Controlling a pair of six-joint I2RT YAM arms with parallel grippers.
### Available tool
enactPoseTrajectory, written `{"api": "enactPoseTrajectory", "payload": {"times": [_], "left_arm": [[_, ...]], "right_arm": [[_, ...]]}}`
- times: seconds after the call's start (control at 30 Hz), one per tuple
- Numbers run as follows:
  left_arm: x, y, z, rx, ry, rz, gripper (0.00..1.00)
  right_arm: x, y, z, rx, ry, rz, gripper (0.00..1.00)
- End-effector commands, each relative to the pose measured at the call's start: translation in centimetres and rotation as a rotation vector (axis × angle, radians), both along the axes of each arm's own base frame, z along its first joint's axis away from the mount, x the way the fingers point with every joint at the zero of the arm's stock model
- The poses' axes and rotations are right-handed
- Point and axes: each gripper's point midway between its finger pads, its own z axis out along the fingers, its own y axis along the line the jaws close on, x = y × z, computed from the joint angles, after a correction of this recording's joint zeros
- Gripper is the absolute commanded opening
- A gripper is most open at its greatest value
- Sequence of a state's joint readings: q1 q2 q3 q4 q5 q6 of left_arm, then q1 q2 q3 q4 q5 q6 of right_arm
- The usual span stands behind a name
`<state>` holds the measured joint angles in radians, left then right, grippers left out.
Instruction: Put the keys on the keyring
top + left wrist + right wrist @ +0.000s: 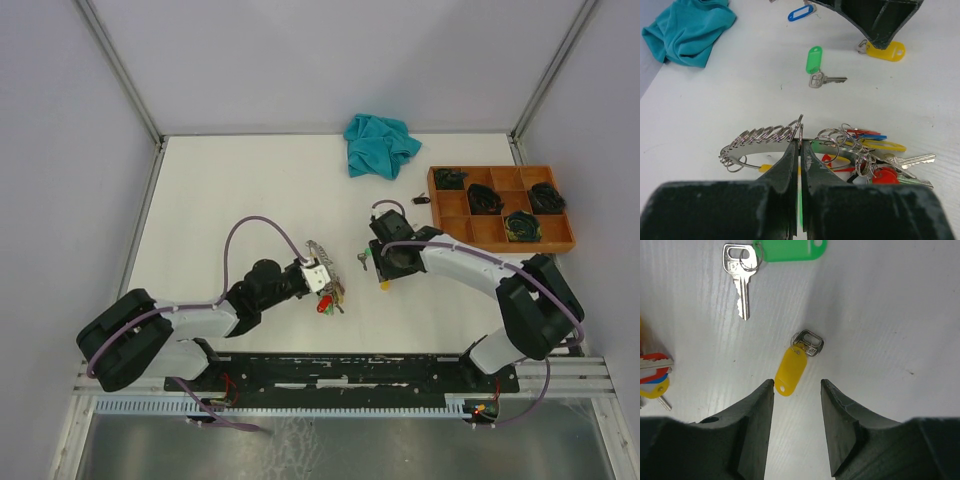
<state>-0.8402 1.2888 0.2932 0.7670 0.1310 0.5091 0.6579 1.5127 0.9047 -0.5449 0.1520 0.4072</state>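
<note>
1. Left claw: clenched on the large thin silver wire keyring. It pinches the wire between its two dark fingers well above the white table, in front of the left arm.
2. Right claw: released and holding nothing. Its fingers stand apart over the small silver key with the yellow plastic tag, which lies flat on the table between and just ahead of the fingertips.
3. Keyring load: a row of small split loops sits along the wire. A cluster of silver keys with red, blue and yellow tags is bunched at it on the right. Whether every one is threaded cannot be told.
4. Loose keys: the silver key with the green tag lies apart, farther out on the table. A blue tag lies beyond it, near a crumpled teal cloth.
5. Judged step: picking up the yellow-tagged key for threading.
6. Hazard, pickup: the tag lies flat, so closing fingers may skid over it or push it away. A grip on the tag alone would leave the key swinging and hard to aim.
7. Hazard, hold: the wire is thin and smooth. A nudge during threading could twist it in the left claw, shift the opening, or let strung keys slide off.
</note>
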Motion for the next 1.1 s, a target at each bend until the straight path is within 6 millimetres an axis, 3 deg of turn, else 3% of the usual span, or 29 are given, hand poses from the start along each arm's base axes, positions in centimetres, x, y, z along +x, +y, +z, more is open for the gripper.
{"api": "enactPoseTrajectory", "payload": {"times": [0.0,0.27,0.4,0.47,0.6,0.77,0.97,1.07], "left_arm": [[1.5,-0.5,2.7,-0.117,0.039,0.061,0.03],[2.4,-0.3,2.9,-0.157,0.125,0.107,0.03],[2.3,-0.3,3.1,-0.166,0.122,0.104,0.03],[2.3,-0.2,3.2,-0.17,0.121,0.105,0.03],[2.2,-0.2,3.4,-0.181,0.129,0.109,0.03],[2.4,0.1,3.7,-0.206,0.138,0.13,0.03],[2.5,0.3,4.0,-0.228,0.152,0.143,0.03],[2.4,0.4,4.2,-0.238,0.154,0.14,0.03]], "right_arm": [[0.9,0.2,-0.7,0.015,-0.009,-0.062,0.51],[0.3,0.7,-2.4,0.039,0.031,-0.057,0.43],[0.2,0.7,-2.2,0.045,0.029,-0.056,0.34],[0.1,0.9,-2.1,0.052,0.033,-0.048,0.24],[0.1,1.1,-0.9,0.067,0.022,-0.023,0.1],[0.6,1.0,2.1,0.088,-0.054,0.016,0.02],[0.6,2.8,4.8,0.175,-0.101,0.152,0.03],[0.2,4.1,5.0,0.24,-0.094,0.204,0.04]]}}
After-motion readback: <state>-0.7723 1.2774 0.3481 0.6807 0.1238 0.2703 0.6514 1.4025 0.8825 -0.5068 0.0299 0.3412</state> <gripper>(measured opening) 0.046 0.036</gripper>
